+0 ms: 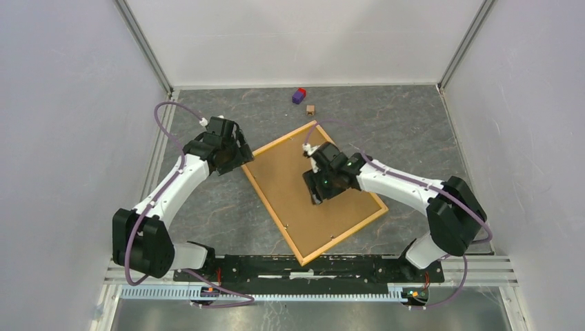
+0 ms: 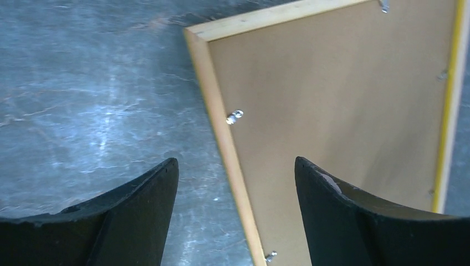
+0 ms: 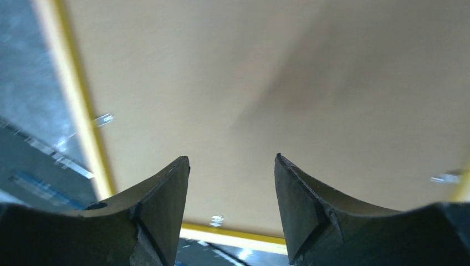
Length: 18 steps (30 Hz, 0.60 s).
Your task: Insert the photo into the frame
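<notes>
The orange-yellow wooden frame (image 1: 273, 214) lies flat and turned at an angle on the grey table, with the plain brown backing board (image 1: 290, 186) filling it. The photo is hidden. My left gripper (image 1: 240, 157) is open and empty above the frame's left edge (image 2: 221, 133), one finger over the table and one over the board (image 2: 332, 100). My right gripper (image 1: 317, 196) is open and empty close above the board (image 3: 249, 83), with the frame's yellow rim (image 3: 77, 105) to its left.
Small metal turn clips (image 2: 234, 116) sit along the frame's inner edge. A purple-and-red block (image 1: 299, 95) and a small brown block (image 1: 311, 109) lie at the back of the table. White walls stand on three sides.
</notes>
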### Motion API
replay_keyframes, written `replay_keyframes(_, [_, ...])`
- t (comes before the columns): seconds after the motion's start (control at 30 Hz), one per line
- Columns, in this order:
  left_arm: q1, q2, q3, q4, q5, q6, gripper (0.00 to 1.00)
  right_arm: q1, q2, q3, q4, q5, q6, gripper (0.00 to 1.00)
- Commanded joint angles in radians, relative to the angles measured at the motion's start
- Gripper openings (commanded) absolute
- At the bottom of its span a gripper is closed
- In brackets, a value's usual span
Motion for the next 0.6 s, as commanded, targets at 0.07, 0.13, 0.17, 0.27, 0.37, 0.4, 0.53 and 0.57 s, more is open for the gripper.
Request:
replay_keyframes(0.07, [-0.001,0.002,-0.018,-0.025,-0.137,-0.036,0.83,0.165,0.102,0.056,-0.031,-0.137,0.116,0.64])
replay_keyframes(0.13, [0.000,0.010,-0.025,-0.023,-0.130,-0.038,0.83,0.222,0.141,0.104,-0.059,-0.097,0.116,0.64])
replay_keyframes(0.17, [-0.001,0.013,-0.028,-0.021,-0.128,-0.036,0.83,0.252,0.163,0.131,-0.072,-0.084,0.115,0.65])
replay_keyframes(0.27, [0.000,0.022,-0.037,-0.017,-0.132,-0.023,0.84,0.322,0.225,0.196,-0.096,-0.057,0.119,0.65])
replay_keyframes(0.37, [0.011,0.037,-0.047,-0.015,-0.130,-0.038,0.88,0.383,0.292,0.256,-0.126,-0.003,0.125,0.64])
replay_keyframes(0.4, [0.018,0.042,-0.050,-0.013,-0.114,-0.049,0.89,0.403,0.310,0.268,-0.138,0.021,0.131,0.63])
replay_keyframes(0.53, [0.072,0.051,-0.087,0.015,-0.016,-0.101,0.90,0.454,0.350,0.276,-0.148,0.103,0.150,0.60])
replay_keyframes(0.57, [0.087,0.048,-0.102,0.024,0.015,-0.117,0.90,0.464,0.355,0.266,-0.145,0.115,0.157,0.58])
